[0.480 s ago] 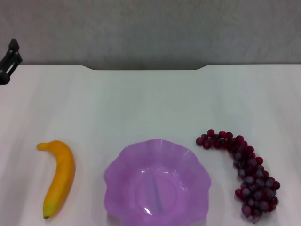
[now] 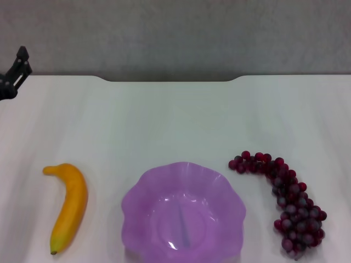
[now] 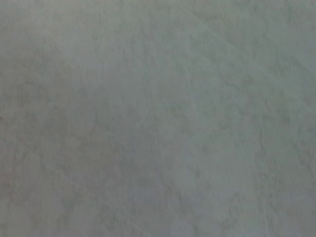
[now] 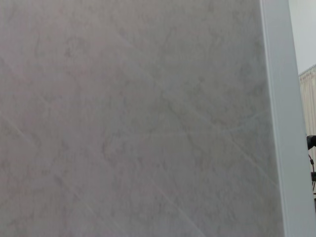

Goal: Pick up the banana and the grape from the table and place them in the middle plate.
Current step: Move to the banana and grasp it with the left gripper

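Observation:
In the head view a curved yellow-orange banana [image 2: 68, 207] lies on the white table [image 2: 175, 120] at the front left. A translucent purple plate [image 2: 183, 213] with a scalloped rim sits at the front middle and holds nothing. A long bunch of dark red-purple grapes [image 2: 285, 200] lies to its right. My left gripper [image 2: 15, 74] shows as a dark tip at the far left edge, near the table's back, far from the banana. My right gripper is out of view. Both wrist views show a grey wall.
The table's far edge has a shallow notch [image 2: 170, 80] and a grey wall behind it. The right wrist view shows a white frame strip [image 4: 284, 128] beside the wall.
My left gripper has shifted a little to the right and tilted at the left edge. The banana, plate and grapes have not moved.

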